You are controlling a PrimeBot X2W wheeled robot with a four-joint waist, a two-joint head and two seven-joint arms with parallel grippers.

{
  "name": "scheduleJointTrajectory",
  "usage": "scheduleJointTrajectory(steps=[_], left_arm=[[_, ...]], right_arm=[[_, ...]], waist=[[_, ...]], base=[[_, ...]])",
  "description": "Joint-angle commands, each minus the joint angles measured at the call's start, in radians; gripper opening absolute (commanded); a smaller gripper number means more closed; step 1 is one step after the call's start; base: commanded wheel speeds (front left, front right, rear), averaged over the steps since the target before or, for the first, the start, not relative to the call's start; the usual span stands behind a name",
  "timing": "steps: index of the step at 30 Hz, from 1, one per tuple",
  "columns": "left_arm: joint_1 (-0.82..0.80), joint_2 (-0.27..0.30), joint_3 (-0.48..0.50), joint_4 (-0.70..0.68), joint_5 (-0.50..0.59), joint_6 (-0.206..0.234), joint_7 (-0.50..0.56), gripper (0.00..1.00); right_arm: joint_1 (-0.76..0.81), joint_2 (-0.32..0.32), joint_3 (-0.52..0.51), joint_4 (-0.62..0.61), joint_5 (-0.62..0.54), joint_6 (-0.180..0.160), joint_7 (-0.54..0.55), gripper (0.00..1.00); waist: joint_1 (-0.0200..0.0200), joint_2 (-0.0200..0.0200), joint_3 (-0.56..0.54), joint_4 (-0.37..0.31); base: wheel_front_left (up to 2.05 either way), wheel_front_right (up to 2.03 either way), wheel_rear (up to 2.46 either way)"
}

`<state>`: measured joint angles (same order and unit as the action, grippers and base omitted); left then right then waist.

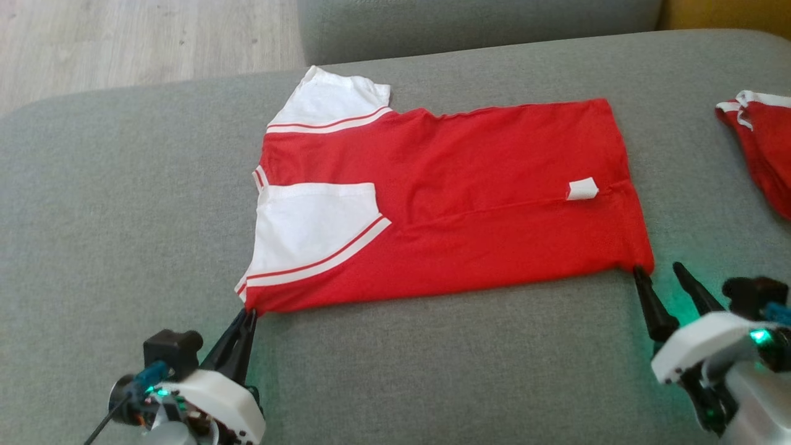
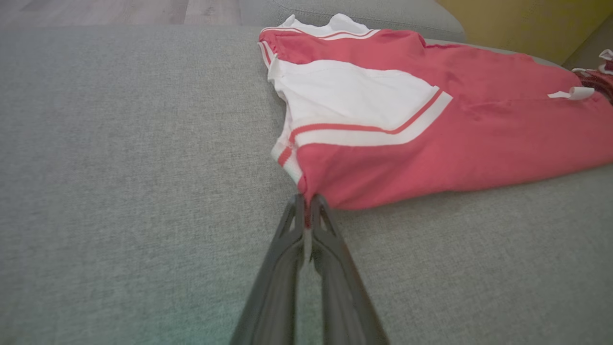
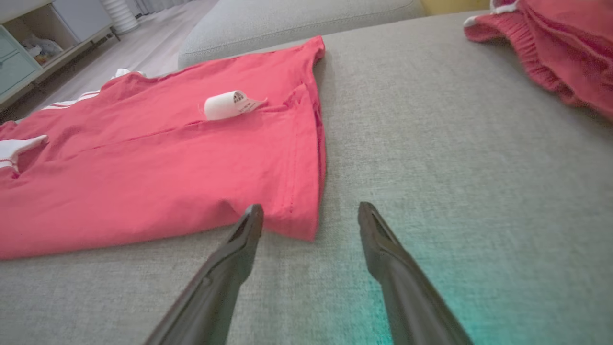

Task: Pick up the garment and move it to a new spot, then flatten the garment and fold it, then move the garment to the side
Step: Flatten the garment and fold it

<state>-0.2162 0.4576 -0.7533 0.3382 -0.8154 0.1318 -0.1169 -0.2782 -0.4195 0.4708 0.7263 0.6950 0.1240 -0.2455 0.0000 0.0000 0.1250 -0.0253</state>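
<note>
— Entering item one: what is recorded for the garment (image 1: 469, 185)?

— One short-sleeved shirt in soft, matt red jersey knit. It is laid flat as a long rectangle on the grey sofa cushion (image 1: 123, 216), with one side folded over so that an edge runs lengthwise through the middle. White sleeve panels (image 1: 309, 225), each trimmed with a thin red stripe, are shown at the robot's left end. A straight stitched hem (image 1: 627, 185) is shown at the right end. A small white care label (image 1: 582, 189), curled into a loop, is seen standing off the cloth near that hem.

— And the surface?

— Coarse woven upholstery, mottled grey, with rounded edges. Pale wood-grain flooring (image 1: 123, 37) is seen beyond it.

— How is the left gripper (image 1: 249, 313) entered?

— Two long, dark, tapered fingers are pressed together, and the garment's near left corner is pinched between their tips. A sliver of red cloth is seen in the seam between them in the left wrist view.

— The right gripper (image 1: 656, 268)?

— Same pattern, fingers spread wide, nothing held. The tips are held low by the near right hem corner. One tip is placed just at that corner, the other over bare upholstery beside it.

— Any further stock?

— A second red garment (image 1: 763, 148), crumpled, with white trim and a gathered edge, is noted at the far right of the cushion, well apart from item one.
</note>
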Motion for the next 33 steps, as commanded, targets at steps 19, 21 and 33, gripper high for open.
scheduleJointTrajectory(steps=[19,21,33], left_arm=[[0.020,0.071,0.008,-0.072,0.022,-0.004,-0.018,0.00],[0.048,0.084,0.003,-0.096,0.019,0.001,-0.014,0.00],[0.244,0.105,-0.037,-0.261,-0.040,0.077,0.042,0.00]], right_arm=[[-0.039,-0.145,0.186,0.014,0.215,0.007,0.128,0.00],[-0.010,-0.186,0.208,-0.024,0.229,0.007,0.143,0.00],[0.144,-0.331,0.233,-0.174,0.265,0.007,0.171,0.00]], waist=[[0.0000,0.0000,-0.070,0.015],[0.0000,0.0000,-0.086,0.010],[0.0000,0.0000,-0.130,-0.003]], base=[[0.00,0.00,0.00],[0.00,0.00,0.00],[0.00,0.00,0.00]])
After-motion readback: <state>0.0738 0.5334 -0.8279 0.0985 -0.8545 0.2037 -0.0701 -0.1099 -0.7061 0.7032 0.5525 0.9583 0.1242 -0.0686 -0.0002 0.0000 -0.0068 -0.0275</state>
